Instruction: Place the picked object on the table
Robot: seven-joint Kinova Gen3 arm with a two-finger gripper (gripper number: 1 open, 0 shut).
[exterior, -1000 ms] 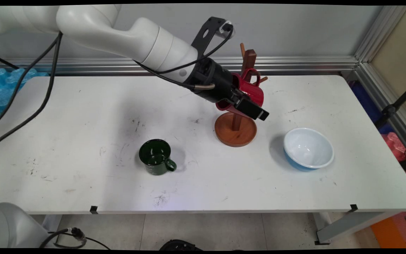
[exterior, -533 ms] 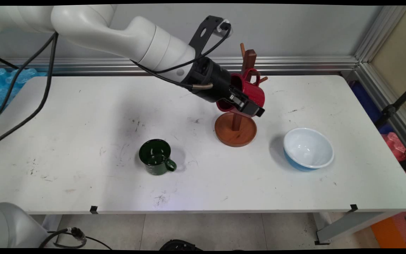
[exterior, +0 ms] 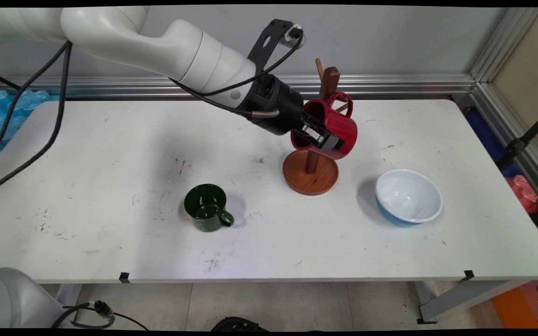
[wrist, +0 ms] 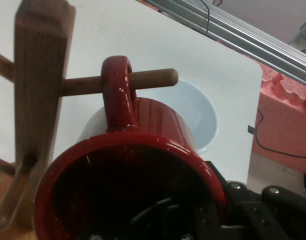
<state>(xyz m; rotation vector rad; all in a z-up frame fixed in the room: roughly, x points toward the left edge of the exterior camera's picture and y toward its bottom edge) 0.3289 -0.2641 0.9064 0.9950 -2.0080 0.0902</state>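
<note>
Hand view: red mug (wrist: pixel 143 165) handle looped over the wooden rack (wrist: pixel 40 100) peg.
End effector (exterior: pixel 323 138) clamps the mug's rim, one finger inside, tilting it.

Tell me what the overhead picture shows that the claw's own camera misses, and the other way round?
Only the main view shows the green mug, the stand's whole round base and the claw gripping the red mug's rim. Only the hand view shows the handle threaded onto a peg. Both show the red mug, the wooden stand and the white bowl.
</note>
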